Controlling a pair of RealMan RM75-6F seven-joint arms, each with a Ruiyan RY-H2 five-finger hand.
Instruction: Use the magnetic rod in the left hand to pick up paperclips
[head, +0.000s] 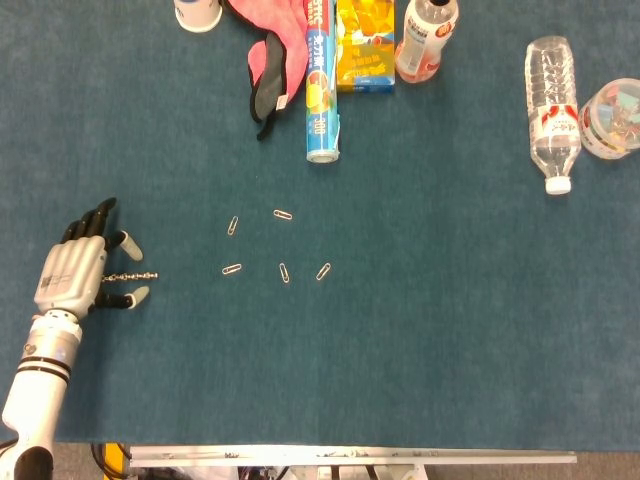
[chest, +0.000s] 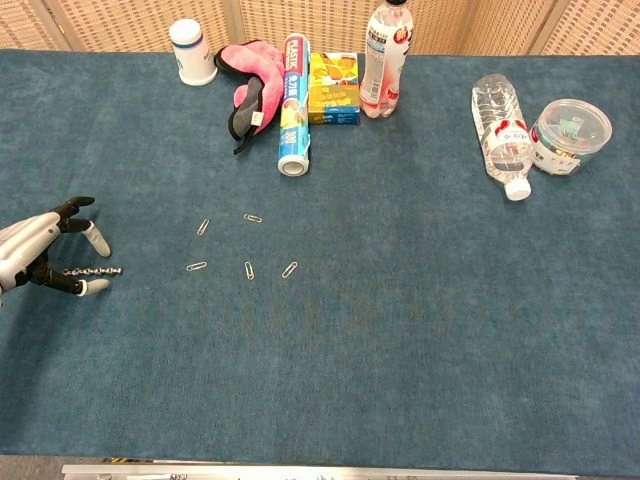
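Five small silver wire paperclips (head: 282, 271) lie loosely scattered on the dark teal felt-covered counter (head: 420, 340), left of its middle, none touching another. Along the far edge stand or lie a white cylindrical cup (chest: 192, 52), a crumpled pink and black cloth (chest: 248, 88), a blue and white roll with printed wrap (head: 320, 90) lying lengthwise, a yellow and blue printed carton (chest: 334, 88) and an upright clear drink bottle with a red label (chest: 380, 60). Toward the far right a clear plastic water bottle with a white cap (head: 552, 108) lies on its side, and just beside it sits a round clear lidded tub (chest: 570, 125) with coloured bits inside. Behind the counter, the chest view shows a tan woven screen (chest: 300, 15).

At the near left, the silver and black left hand (head: 72, 275) is held low over the counter, tilted well onto its side, its dark fingers (head: 90, 220) curled and partly open. The thin beaded metal magnetic rod (head: 132, 277) sticks out from under the hand toward the paperclips, lying level between two white-tipped fingers. These frames leave it unclear whether the fingers actually pinch the rod or merely flank it. The rod's free end stops well short of the nearest paperclip. The right hand appears in neither view.
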